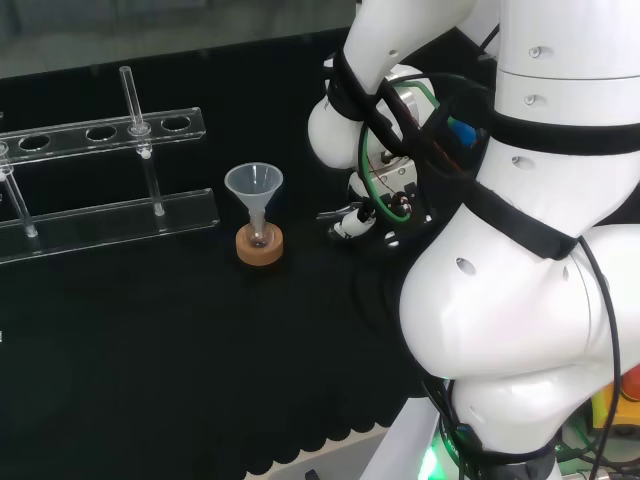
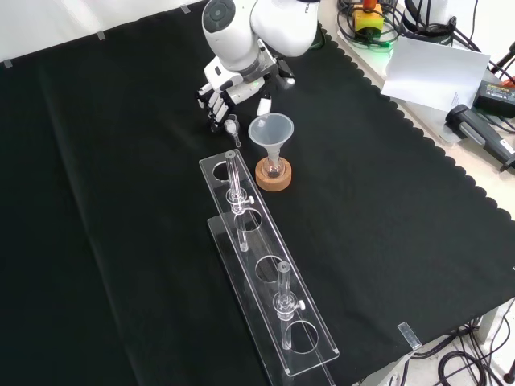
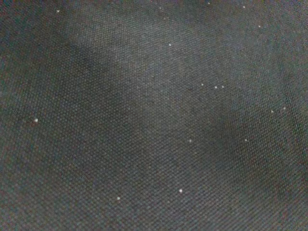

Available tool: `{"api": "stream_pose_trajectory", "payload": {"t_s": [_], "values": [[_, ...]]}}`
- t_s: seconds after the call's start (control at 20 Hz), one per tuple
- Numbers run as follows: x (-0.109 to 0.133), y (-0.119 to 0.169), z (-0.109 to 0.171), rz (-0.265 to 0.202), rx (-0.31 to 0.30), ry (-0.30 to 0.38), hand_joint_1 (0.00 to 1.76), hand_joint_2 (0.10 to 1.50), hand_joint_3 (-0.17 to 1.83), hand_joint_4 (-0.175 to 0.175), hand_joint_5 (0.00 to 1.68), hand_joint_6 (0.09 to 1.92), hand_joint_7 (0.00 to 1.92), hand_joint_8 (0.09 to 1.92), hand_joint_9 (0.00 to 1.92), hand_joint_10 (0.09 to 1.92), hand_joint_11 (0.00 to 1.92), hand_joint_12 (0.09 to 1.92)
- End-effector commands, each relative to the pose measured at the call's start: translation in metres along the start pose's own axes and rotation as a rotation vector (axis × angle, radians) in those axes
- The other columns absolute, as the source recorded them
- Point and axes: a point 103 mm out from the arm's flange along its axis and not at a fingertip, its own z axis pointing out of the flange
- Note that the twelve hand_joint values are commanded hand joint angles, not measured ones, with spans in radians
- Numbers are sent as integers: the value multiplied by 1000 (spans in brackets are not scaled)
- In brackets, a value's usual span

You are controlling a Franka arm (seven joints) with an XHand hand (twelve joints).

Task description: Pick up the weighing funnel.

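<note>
Weave of black cloth (image 3: pixel 144 120), dotted with pale specks, was what we saw close up from the wrist camera. From the front we made out the robot hand (image 2: pixel 217 100) under the arm's white link (image 2: pixel 241 32), low over the table (image 2: pixel 121 201), with the weighing funnel (image 2: pixel 232 125) right at its lower edge. From the head camera the arm's links covered most of the robot hand, and we saw a white part of it and a thin pale tip poking out toward the funnel (image 1: pixel 254 185). We could not tell whether the robot hand was closed on the weighing funnel or stood over it, nor whether the piece was off the cloth.

In the front view its long axis ran roughly up and down the view. The narrow end was lower, toward the rack (image 2: pixel 265 265), and the rounder, wider end was up at the robot hand.

The funnel stood mouth up just to the right of it in the front view, its stem in a small flask (image 2: pixel 274 168) on a cork ring (image 2: pixel 273 180). The near end of the clear rack, with an upright tube (image 2: pixel 234 181), lay just below the weighing funnel. To the left in that view we saw a broad stretch of bare cloth. The scalloped edge (image 2: pixel 418 137) of the cloth was well off to the right.
</note>
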Motion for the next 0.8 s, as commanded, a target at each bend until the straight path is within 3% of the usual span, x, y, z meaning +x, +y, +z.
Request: {"api": "stream_pose_trajectory", "payload": {"t_s": [0.05, 0.5, 0.8], "values": [[0, 3, 2, -4, 1, -11, 903, 600, 481, 103, 840, 87, 935, 203, 713, 427, 0, 1331], [-13, 8, 4, -24, 34, -46, 912, 573, 515, 87, 785, 87, 924, 188, 729, 409, 0, 1357], [-19, 6, 4, -21, 5, -48, 914, 568, 529, 93, 815, 87, 934, 192, 731, 405, 0, 1356]]}}
